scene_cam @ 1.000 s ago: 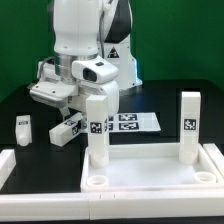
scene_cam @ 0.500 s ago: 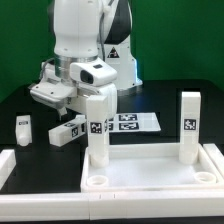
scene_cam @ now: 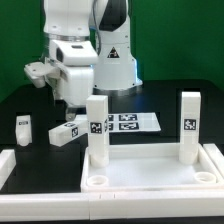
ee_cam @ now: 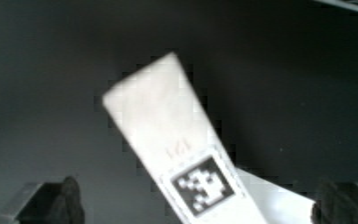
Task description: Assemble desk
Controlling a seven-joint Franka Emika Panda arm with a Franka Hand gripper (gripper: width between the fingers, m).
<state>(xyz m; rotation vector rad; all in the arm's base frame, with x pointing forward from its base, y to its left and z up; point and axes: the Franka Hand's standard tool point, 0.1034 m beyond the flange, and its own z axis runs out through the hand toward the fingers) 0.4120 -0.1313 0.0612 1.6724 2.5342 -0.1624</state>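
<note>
Seemingly four legs (scene_cam: 97,130): two on one tabletop (scene_cam: 150,172), two loose.

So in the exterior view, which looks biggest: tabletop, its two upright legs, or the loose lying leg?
1. tabletop
2. upright leg and other upright leg, alike
3. loose lying leg, farther back, so unsure

The marker board (scene_cam: 133,122) lies flat on the black bench (scene_cam: 165,105), its square black-and-white tags facing up, near the middle of the exterior view; a plain green wall (scene_cam: 185,45) stands behind the bench.
</note>
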